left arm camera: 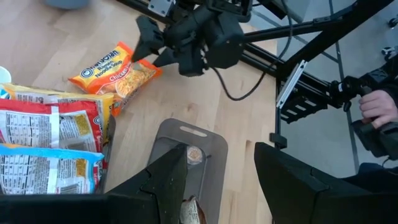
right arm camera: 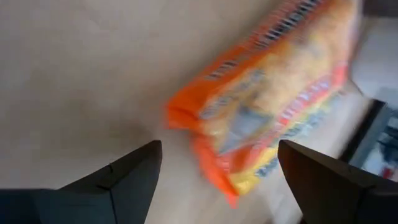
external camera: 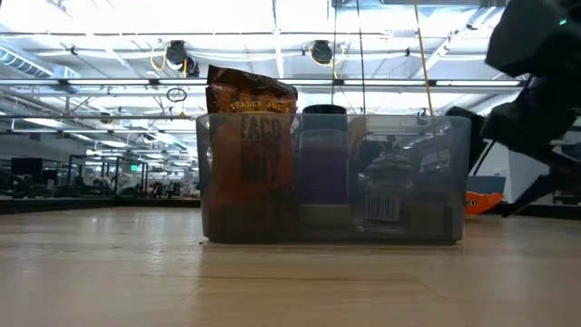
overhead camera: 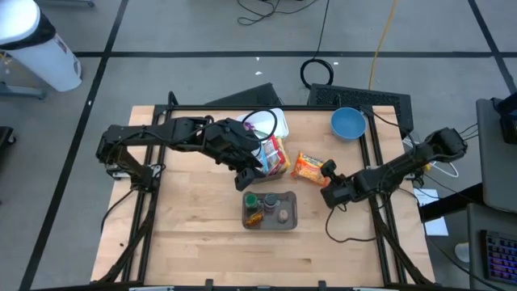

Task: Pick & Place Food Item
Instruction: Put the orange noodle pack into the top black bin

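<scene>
Your right gripper (overhead camera: 329, 171) sat low over the wooden bench (overhead camera: 194, 234), right of centre, with its fingers spread wide and holding nothing. The orange ramen noodle packet (overhead camera: 308, 166) lay flat on the bench just in front of those fingers, at their tips; you could not tell from any view whether they touched it. In the right wrist view the packet (right arm camera: 273, 93) filled the space ahead of the two open fingers (right arm camera: 121, 177), one corner pointing between them.

Your left gripper (overhead camera: 249, 179) hung above the bench near the middle, fingers partly open and empty. It was just behind the grey bin (overhead camera: 291, 212), which stood on the bench in front of both arms. In the left wrist view the bin (left arm camera: 208, 149) showed between the fingers (left arm camera: 168, 180). The bin held a taco mix pouch (external camera: 247, 136) standing upright at one end, a dark-capped container (external camera: 324, 111) in the middle, and another item with a barcode label (external camera: 383, 207) at the other end.

Beside your left gripper, several flat food packets (overhead camera: 275, 155) with red and blue printing stood together in a container. A blue bowl (overhead camera: 348, 123) sat at the back right of the bench, well apart from the noodle packet. A person's hand (left arm camera: 376, 107) showed off the bench at the edge of the left wrist view.
</scene>
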